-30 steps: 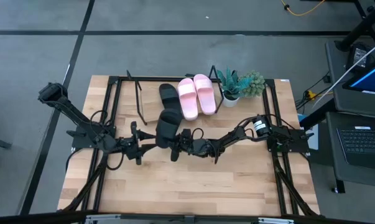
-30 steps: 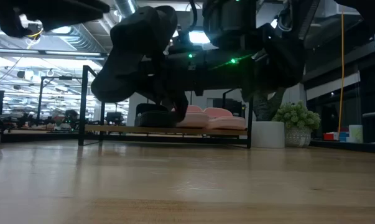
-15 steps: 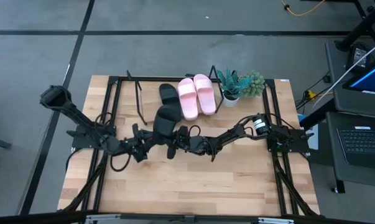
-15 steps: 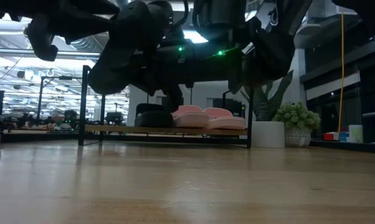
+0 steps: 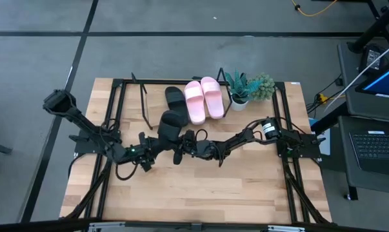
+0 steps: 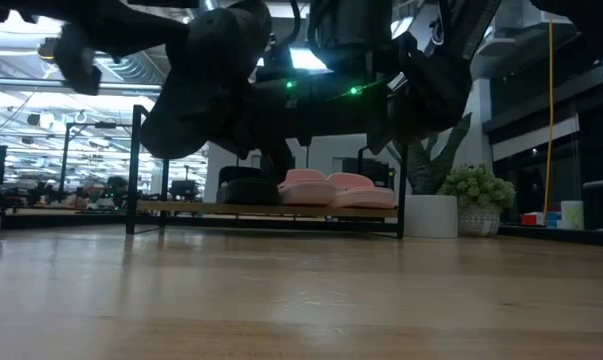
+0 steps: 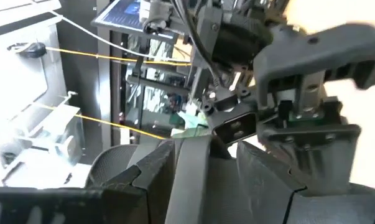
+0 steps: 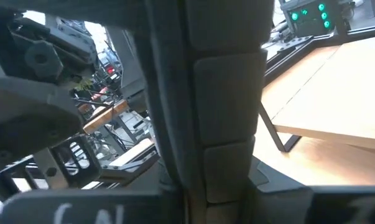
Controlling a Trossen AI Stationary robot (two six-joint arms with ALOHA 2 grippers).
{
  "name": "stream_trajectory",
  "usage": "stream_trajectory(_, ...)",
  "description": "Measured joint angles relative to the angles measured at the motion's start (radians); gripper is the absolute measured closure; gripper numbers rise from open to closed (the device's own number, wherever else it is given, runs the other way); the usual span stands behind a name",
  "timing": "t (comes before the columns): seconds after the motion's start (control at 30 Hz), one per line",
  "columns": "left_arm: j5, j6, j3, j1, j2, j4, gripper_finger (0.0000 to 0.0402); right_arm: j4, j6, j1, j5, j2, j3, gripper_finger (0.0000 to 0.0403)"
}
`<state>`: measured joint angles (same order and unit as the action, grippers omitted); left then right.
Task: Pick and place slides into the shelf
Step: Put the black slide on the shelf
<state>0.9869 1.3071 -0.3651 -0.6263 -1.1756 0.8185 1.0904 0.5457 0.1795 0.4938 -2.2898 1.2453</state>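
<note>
The right gripper's (image 5: 181, 143) jaws clamp the last black slide (image 5: 169, 126), held above the worktop (image 5: 246, 193) just before the shelf (image 5: 142, 103); the left gripper's (image 5: 150, 147) jaws stand apart beside it. Three slides already rest on the shelf: one black (image 5: 175, 97), two pink (image 5: 204, 98). Only this placement remains.

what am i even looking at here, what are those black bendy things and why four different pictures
Those are two robot arms working at a wooden table. One picture looks straight down from above, one looks level across the tabletop, and two come from cameras on the arms' wrists.

At the back of the table stands a low shelf already holding two pink slides and one black slide, beside two small potted plants.

In the middle, a second black slide is lifted above the table. The right gripper is shut on it. The left gripper is at the same slide, with the slide between its fingers in its wrist view; whether it is squeezing, I cannot tell.
</note>
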Motion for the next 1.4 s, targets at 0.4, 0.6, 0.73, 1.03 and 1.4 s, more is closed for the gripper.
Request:
stream_trajectory(0.4, 0.108, 0.168, -0.052, 0.099, -0.120, -0.007, 0.0237, 0.001, 0.006, -0.002, 0.006, 0.000, 0.000, 0.0335)
stream_trajectory(0.6, 0.152, 0.201, -0.071, 0.077, -0.121, -0.009, 0.0237, 0.006, -0.001, 0.000, 0.002, 0.000, 0.000, 0.0335)
stream_trajectory(0.73, 0.196, 0.222, -0.077, 0.077, -0.121, -0.010, 0.0237, 0.006, -0.002, 0.000, 0.001, 0.000, 0.000, 0.0335)
stream_trajectory(1.03, 0.221, 0.236, -0.077, 0.077, -0.121, -0.010, 0.0243, 0.005, -0.002, -0.001, -0.010, 0.000, 0.000, 0.0335)
stream_trajectory(1.4, 0.238, 0.247, -0.077, 0.078, -0.120, 0.006, 0.0341, 0.002, -0.005, -0.001, -0.014, 0.000, 0.000, 0.0335)
